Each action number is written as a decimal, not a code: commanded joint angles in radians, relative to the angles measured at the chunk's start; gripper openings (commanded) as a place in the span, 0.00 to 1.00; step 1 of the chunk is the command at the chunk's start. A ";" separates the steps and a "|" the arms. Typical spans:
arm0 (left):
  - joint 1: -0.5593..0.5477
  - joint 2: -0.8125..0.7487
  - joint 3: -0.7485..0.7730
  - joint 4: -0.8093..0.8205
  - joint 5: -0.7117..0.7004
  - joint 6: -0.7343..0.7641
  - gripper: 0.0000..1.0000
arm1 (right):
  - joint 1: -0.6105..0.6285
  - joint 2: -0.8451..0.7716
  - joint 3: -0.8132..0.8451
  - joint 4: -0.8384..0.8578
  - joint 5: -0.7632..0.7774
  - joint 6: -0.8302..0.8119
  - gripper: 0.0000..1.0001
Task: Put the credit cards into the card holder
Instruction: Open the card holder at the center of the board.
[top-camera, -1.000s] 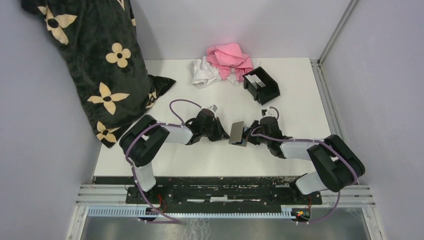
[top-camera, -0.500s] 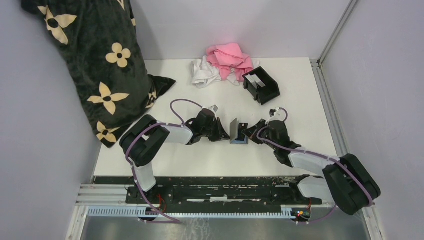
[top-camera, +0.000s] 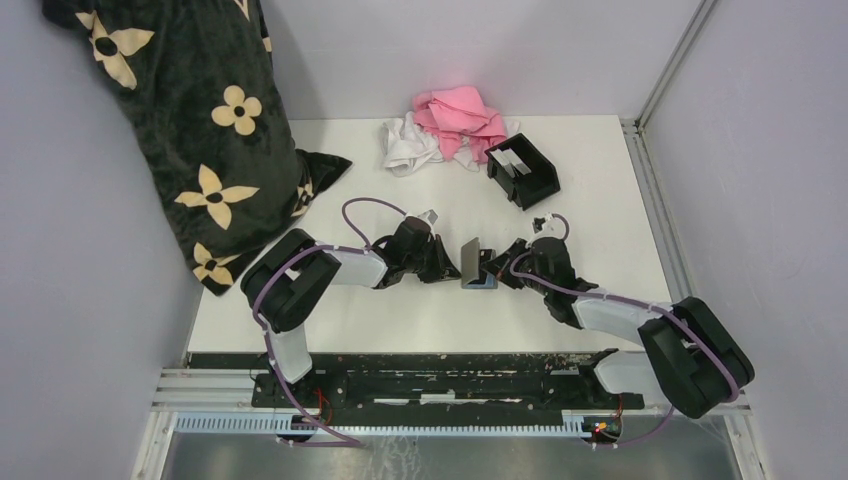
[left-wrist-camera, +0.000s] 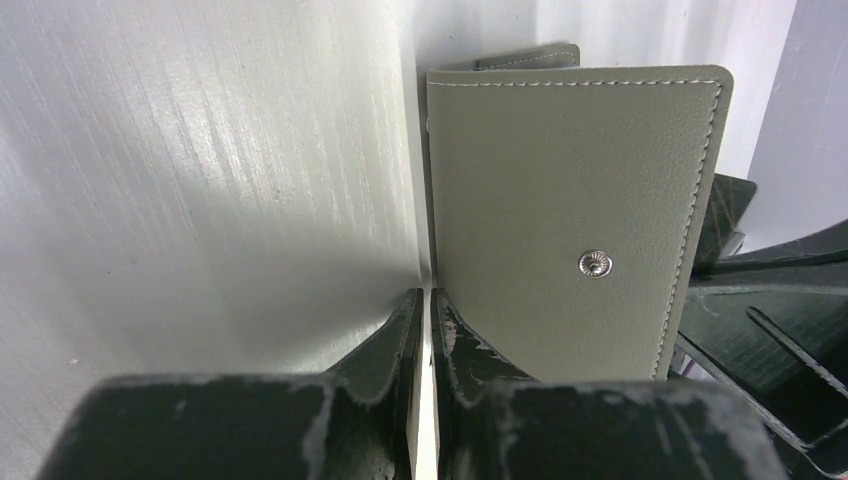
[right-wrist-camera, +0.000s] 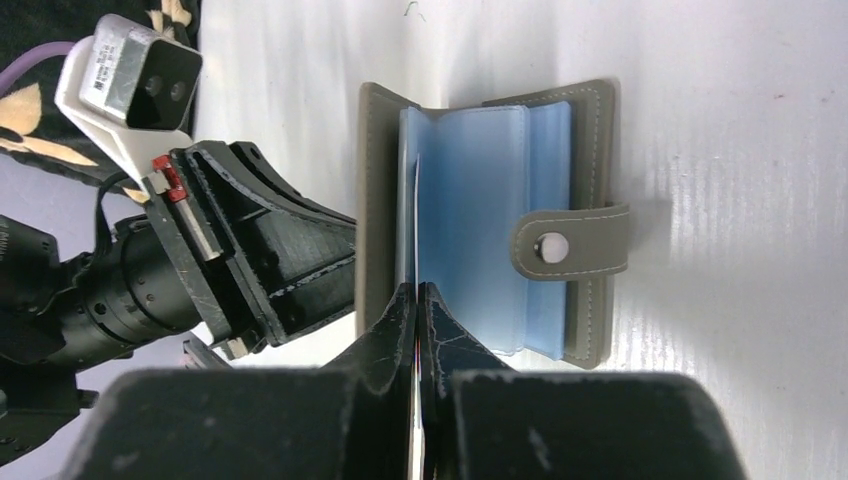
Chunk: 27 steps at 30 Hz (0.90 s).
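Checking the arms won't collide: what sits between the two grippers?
The grey folding wallet, partly open, stands between the left gripper and the right gripper; the top view shows it.

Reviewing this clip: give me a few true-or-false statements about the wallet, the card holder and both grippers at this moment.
1. The left gripper is shut beside one cover of the grey wallet, and that cover stands upright. True.
2. The wallet is snapped closed. False: it is spread open, with its blue sleeves showing.
3. The right gripper is shut on the thin edge of a black card among those sleeves. True.
4. The black card holder sits between the two grippers. False: it stands farther back, near the pink cloth. The wallet is what lies between the grippers.
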 joint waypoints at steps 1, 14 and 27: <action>-0.007 0.009 0.010 -0.067 -0.009 0.062 0.14 | 0.000 -0.081 0.091 -0.052 -0.013 -0.039 0.01; -0.008 0.009 0.019 -0.077 -0.011 0.064 0.14 | 0.000 -0.335 0.105 -0.423 0.045 -0.119 0.01; -0.008 0.008 0.019 -0.083 -0.015 0.068 0.14 | 0.003 -0.625 -0.124 -0.549 0.010 -0.052 0.01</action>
